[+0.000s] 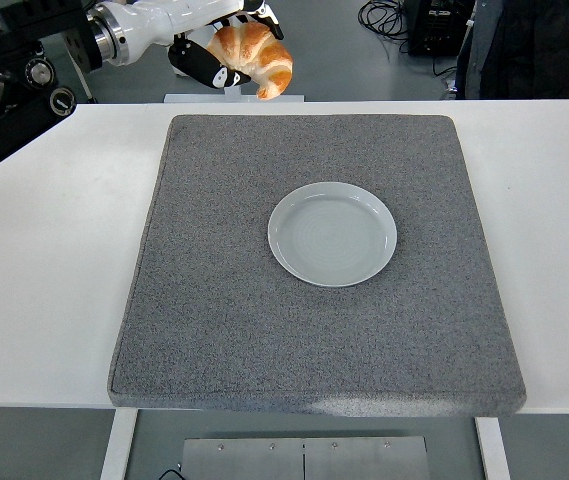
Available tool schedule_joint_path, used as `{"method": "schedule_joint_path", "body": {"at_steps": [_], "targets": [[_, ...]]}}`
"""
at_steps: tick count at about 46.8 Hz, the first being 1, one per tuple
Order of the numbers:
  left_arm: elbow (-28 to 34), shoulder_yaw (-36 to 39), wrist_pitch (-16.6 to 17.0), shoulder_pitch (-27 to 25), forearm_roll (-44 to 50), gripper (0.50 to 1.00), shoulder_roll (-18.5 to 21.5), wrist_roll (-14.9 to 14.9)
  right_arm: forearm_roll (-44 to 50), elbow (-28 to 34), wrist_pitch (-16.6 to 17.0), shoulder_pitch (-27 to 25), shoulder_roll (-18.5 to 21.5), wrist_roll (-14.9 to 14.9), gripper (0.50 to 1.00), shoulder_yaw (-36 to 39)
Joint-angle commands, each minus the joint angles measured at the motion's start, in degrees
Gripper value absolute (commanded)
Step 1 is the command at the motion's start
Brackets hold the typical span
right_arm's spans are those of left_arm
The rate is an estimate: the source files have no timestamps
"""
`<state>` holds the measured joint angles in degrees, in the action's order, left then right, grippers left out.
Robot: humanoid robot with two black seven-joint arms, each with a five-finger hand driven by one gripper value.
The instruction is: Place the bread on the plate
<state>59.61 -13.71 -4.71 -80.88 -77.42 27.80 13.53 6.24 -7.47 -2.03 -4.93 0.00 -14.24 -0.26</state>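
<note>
Bread: golden-brown crescent-shaped croissant (256, 58) at upper left of frame, held aloft, well apart from round pale grey-blue ceramic plate (332, 233) at centre of frame. Left hand (226, 45), white with black fingers, curled around croissant's thick middle, fingers wrapping top and underside. Plate sits empty on grey felt mat (214, 300) on white table (44, 300). Judgement: croissant light, soft, flaky, crushes easily; grip at fat centre best, tapered tips likely to snap. Right arm out of view.
</note>
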Motion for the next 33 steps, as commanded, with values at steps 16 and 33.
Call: {"method": "schedule_joint_path", "body": {"at_steps": [16,33], "targets": [[-6.4,5.5,-0.7,-7.0,0.0,0.5,-12.2,1.0,0.0,0.0,0.0,0.0,0.0,0.0,1.0,0.0],[-10.6,8.3,-1.0,-8.1,0.4,0.5,-23.0,1.3,0.0,0.0,0.0,0.0,0.0,0.0,1.0,0.0]]}}
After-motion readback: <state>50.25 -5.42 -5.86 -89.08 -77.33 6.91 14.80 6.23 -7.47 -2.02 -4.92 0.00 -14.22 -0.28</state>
